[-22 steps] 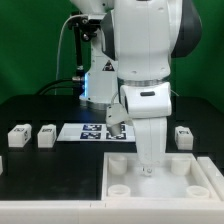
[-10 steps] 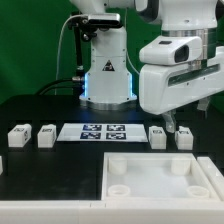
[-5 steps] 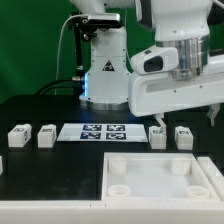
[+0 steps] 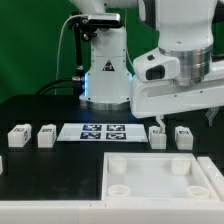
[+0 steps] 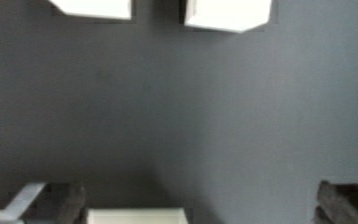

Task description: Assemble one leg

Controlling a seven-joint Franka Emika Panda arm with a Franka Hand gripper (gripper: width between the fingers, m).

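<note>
Claw (image 5: 197, 200) is spread wide with nothing between its fingers (image 5: 43, 200); dark worktop (image 5: 176, 100) and the edge of a white piece show in the gap. There is one arm, so no choice of side.

In the exterior view the arm (image 4: 175, 85) hangs over the worktop on the exterior view's right. Two legs lie low beside it: leg (image 4: 157, 135) and second leg (image 4: 184, 135), near each other but not touching, on their sides, tags on their top faces.

In the wrist view a white block (image 5: 92, 8) and another white block (image 5: 226, 13) sit out beyond the fingertips, not between them. We take these for that same pair. We judge the claw must shift out toward them and come down before it can close on either. We cannot tell which of the two is meant. They look squat, so we cannot tell the long axis from here.

Around:
- third leg (image 4: 18, 135) and fourth leg (image 4: 46, 135), well apart on the exterior view's left
- marker board (image 4: 103, 131) between the two groups
- large white socketed piece (image 4: 160, 180) in front

We judge the neighbouring leg is what could get knocked.
</note>
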